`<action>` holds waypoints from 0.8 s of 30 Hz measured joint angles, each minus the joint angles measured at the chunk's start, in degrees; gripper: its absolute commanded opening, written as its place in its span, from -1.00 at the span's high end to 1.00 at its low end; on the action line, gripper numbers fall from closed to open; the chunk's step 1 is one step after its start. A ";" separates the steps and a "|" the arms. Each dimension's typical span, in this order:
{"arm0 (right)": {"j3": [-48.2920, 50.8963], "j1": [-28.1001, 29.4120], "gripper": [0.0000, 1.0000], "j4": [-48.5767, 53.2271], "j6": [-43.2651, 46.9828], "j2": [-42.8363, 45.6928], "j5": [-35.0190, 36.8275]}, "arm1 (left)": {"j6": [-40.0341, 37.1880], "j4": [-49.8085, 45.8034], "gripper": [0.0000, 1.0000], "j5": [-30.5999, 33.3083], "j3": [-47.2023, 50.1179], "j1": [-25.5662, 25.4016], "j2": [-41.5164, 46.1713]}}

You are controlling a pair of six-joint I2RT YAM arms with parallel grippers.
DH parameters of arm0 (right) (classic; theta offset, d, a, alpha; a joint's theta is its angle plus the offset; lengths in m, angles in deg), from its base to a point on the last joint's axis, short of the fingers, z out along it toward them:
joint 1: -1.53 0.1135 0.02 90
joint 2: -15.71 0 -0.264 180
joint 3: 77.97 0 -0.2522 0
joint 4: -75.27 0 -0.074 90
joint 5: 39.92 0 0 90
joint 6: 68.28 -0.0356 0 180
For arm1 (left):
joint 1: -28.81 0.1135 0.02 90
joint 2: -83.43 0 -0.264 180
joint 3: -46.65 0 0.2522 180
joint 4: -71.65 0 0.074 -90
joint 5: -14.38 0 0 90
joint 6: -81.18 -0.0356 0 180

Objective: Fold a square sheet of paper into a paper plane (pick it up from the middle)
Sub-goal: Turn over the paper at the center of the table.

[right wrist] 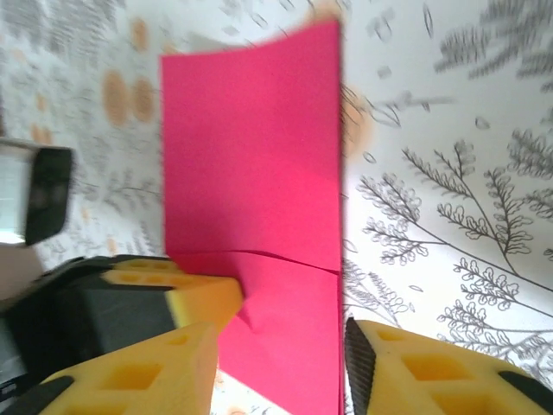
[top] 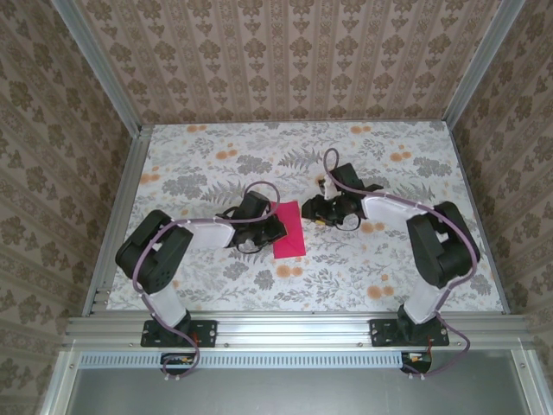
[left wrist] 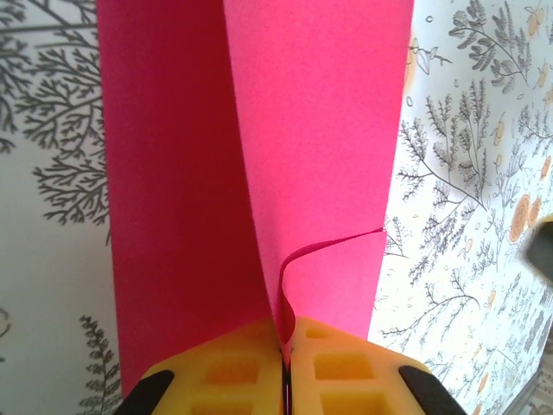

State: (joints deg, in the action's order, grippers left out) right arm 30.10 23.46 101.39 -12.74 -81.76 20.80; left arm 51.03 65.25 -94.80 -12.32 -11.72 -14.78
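The square sheet of paper (top: 291,232) is magenta-red and lies folded over into a tall rectangle in the middle of the table. My left gripper (top: 273,226) is at its left edge. In the left wrist view the yellow jaws of this gripper (left wrist: 283,346) are shut on a raised pinch of the sheet (left wrist: 302,130), and a loose layer curls up beside the pinch. My right gripper (top: 318,212) is just right of the sheet. It stands open (right wrist: 276,363) with the sheet (right wrist: 259,156) lying between its fingers, untouched. The paper plane is out of view.
A floral cloth covers the table (top: 346,277). Patterned walls and aluminium rails (top: 121,199) close in the left, right and back sides. Both arms reach inward from the near edge, and a cable loop (top: 330,164) arches above the right wrist.
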 measured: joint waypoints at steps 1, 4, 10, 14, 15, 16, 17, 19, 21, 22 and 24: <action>0.24 -0.39 -0.01 0.00 -0.07 1.66 0.39 | -0.37 -0.63 0.84 0.17 -0.04 0.00 0.63; 1.60 -1.53 -0.10 -0.02 -0.33 5.57 1.51 | -1.90 -3.74 0.85 1.11 -0.61 0.00 3.17; 4.44 -2.47 -0.08 0.55 -0.48 10.49 4.55 | -8.76 -21.42 0.84 6.99 -7.43 -0.72 11.87; 5.42 -2.62 -0.16 1.75 -0.46 13.77 6.69 | -14.95 -37.33 0.82 14.12 -17.99 -1.73 16.50; 5.81 -2.62 -0.25 1.97 -0.31 14.80 7.08 | -16.41 -41.09 0.82 16.15 -20.79 -1.99 17.11; 6.43 -2.64 -0.34 1.97 -0.09 15.93 7.50 | -17.90 -45.22 0.82 18.56 -23.87 -2.34 17.49; 7.10 -2.69 -0.41 1.99 -0.17 17.05 7.82 | -19.10 -48.39 0.82 20.63 -26.23 -2.64 17.59; 8.98 -2.69 -0.58 2.01 0.35 20.41 8.20 | -21.31 -55.25 0.81 25.57 -30.91 -3.39 17.20; 10.51 -2.73 -0.70 2.21 1.31 23.85 8.68 | -23.04 -61.05 0.80 30.84 -34.71 -4.50 15.78; 11.10 -2.75 -0.75 2.32 1.77 25.62 9.03 | -23.78 -63.67 0.80 33.62 -36.50 -5.22 14.64; 11.85 -3.02 -0.84 2.54 2.64 28.79 9.55 | -24.74 -67.91 0.80 38.58 -39.65 -6.67 11.54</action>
State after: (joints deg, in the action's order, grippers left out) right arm 41.95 20.45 103.92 -10.09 -52.97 30.35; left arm 26.29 -2.66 -56.22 -51.97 -18.39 -3.24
